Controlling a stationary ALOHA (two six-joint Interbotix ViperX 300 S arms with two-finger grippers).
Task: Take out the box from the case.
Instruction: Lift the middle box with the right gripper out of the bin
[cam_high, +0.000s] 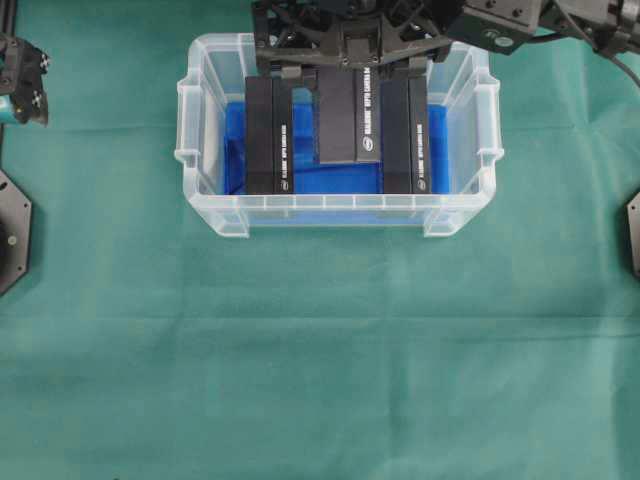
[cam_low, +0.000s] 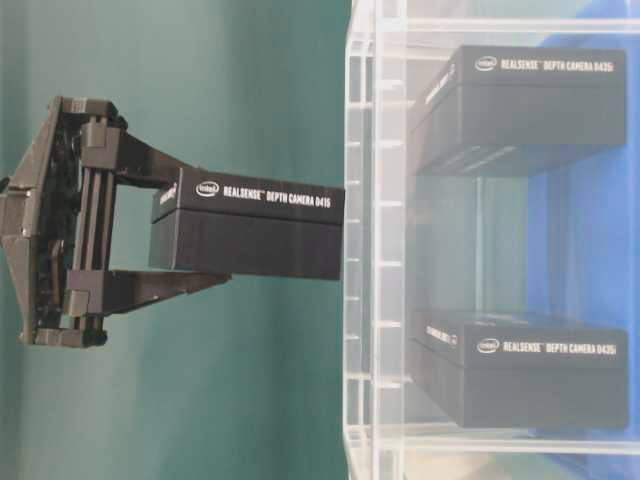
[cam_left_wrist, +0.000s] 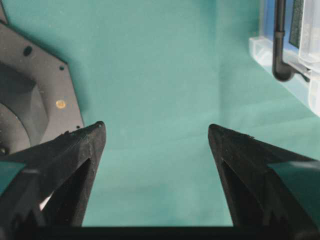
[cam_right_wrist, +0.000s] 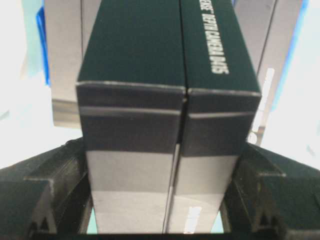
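The case (cam_high: 330, 205) is a clear plastic bin with a blue floor, standing on green cloth. My right gripper (cam_high: 350, 72) is shut on the middle black box (cam_high: 340, 120) and holds it by one end. In the table-level view this box (cam_low: 250, 225) is mostly outside the case's rim (cam_low: 360, 250), with the right gripper (cam_low: 190, 225) clamped on its far end. The right wrist view shows the box (cam_right_wrist: 170, 100) filling the space between the fingers (cam_right_wrist: 65, 170). My left gripper (cam_left_wrist: 157, 132) is open over bare cloth, away from the case at the far left (cam_high: 20, 85).
Two more black boxes stay in the case, one on the left (cam_high: 268, 135) and one on the right (cam_high: 405, 135), close beside the lifted one. Black arm base plates sit at the left edge (cam_high: 10, 230) and right edge (cam_high: 632, 235).
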